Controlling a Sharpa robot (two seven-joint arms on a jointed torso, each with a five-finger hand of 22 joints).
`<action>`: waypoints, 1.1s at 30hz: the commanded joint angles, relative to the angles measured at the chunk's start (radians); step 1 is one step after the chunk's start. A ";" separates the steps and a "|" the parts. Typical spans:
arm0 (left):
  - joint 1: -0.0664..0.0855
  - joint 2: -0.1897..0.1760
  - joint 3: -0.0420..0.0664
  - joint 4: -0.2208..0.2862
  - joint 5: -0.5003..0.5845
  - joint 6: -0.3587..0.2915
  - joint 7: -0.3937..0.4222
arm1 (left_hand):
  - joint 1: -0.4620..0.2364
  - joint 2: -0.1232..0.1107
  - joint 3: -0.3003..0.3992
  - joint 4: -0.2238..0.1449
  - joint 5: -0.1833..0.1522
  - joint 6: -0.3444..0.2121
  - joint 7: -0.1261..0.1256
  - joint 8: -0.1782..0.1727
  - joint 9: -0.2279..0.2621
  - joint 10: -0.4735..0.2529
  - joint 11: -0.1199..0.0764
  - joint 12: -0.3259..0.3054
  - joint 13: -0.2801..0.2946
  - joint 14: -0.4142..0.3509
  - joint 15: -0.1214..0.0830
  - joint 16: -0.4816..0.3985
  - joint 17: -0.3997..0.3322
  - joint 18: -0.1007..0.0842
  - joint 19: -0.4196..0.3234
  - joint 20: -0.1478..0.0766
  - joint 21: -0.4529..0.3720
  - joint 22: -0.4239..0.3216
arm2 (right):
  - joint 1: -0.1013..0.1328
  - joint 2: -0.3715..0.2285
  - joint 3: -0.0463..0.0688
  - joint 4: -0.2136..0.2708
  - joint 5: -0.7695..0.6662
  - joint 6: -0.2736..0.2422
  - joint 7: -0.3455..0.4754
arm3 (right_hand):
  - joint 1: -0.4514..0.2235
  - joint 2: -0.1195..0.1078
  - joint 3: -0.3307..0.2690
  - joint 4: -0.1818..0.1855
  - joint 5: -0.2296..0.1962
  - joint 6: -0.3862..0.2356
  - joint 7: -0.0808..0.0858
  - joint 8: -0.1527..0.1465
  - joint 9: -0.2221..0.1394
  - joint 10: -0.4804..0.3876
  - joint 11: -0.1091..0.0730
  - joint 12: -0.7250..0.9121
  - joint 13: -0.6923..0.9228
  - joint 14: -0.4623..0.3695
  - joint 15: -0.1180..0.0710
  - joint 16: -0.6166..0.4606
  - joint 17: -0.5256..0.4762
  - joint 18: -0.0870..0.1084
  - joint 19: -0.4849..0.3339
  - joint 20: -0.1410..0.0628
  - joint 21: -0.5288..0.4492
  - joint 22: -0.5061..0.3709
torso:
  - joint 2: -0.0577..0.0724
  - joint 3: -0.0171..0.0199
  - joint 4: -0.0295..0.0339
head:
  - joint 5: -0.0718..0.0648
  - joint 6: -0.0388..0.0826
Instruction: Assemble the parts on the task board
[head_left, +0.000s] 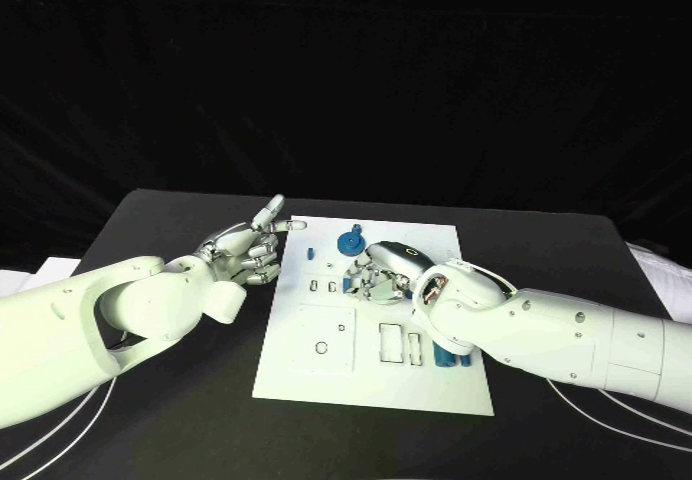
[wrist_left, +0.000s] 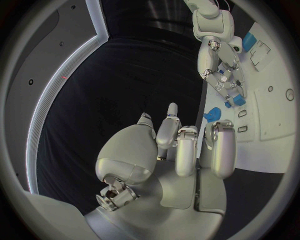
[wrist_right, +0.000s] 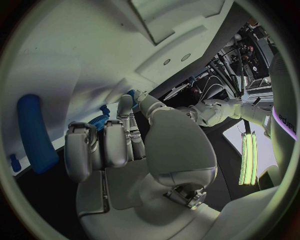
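The white task board (head_left: 378, 375) lies in the middle of the black table (head_left: 144, 215), with bare black surface along both long sides and past its far edge. The left hand (head_left: 245, 250) hangs over the table just beside the board's left edge near the far corner; its fingers are loosely curled with one stretched toward the far edge, and it holds nothing. The right hand (head_left: 387, 272) sits over the board's far half, fingers bent down beside the small slots; whether it pinches a piece I cannot tell. A blue gear (head_left: 349, 243) stands on the board just beyond that hand. A blue peg (head_left: 446, 357) lies near the board's right edge, partly under the right forearm.
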 joint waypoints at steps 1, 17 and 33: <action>0.001 0.002 0.001 0.001 -0.004 0.019 0.004 | 0.010 -0.001 0.001 -0.008 0.003 -0.003 0.000 -0.004 0.001 -0.007 0.000 0.001 0.002 0.105 0.008 0.002 0.263 -0.009 0.037 0.010 -0.003 0.134 | -0.001 0.001 -0.001 0.002 -0.019 0.019 -0.014 | -0.005 -0.008 -0.005 0.003 0.002 -0.001 0.005 -0.007 0.002 -0.007 0.002 -0.003 -0.002 0.043 0.005 -0.002 -0.001 -0.003 -0.008 0.000 -0.004 0.056 | 0.000 0.0000 0.0000 | -0.001 -0.002; 0.001 0.001 0.001 0.000 -0.004 0.020 0.002 | 0.010 -0.001 0.001 -0.008 0.003 -0.003 0.000 -0.004 0.001 -0.007 0.000 0.001 0.002 0.105 0.008 0.002 0.263 -0.009 0.037 0.010 -0.003 0.134 | -0.001 0.001 -0.001 0.005 -0.019 0.003 -0.005 | -0.009 -0.013 -0.008 0.004 0.000 -0.004 0.007 -0.009 0.001 -0.010 0.004 -0.009 -0.006 0.043 0.007 -0.005 -0.003 -0.002 -0.010 0.002 -0.006 0.053 | 0.000 0.0003 -0.0002 | -0.001 -0.003; 0.001 0.002 0.001 -0.002 -0.004 0.023 -0.001 | 0.011 -0.001 0.000 -0.009 0.002 -0.003 0.000 -0.004 0.002 -0.006 0.000 0.003 0.003 0.105 0.009 0.002 0.263 -0.009 0.038 0.010 -0.003 0.135 | -0.001 -0.001 -0.001 0.009 -0.018 -0.003 -0.007 | -0.016 -0.024 -0.016 0.008 0.002 -0.016 0.012 -0.017 -0.002 -0.017 0.008 -0.025 -0.017 0.042 0.010 -0.009 -0.005 -0.001 -0.012 0.005 -0.008 0.051 | 0.000 0.0001 0.0002 | -0.001 -0.006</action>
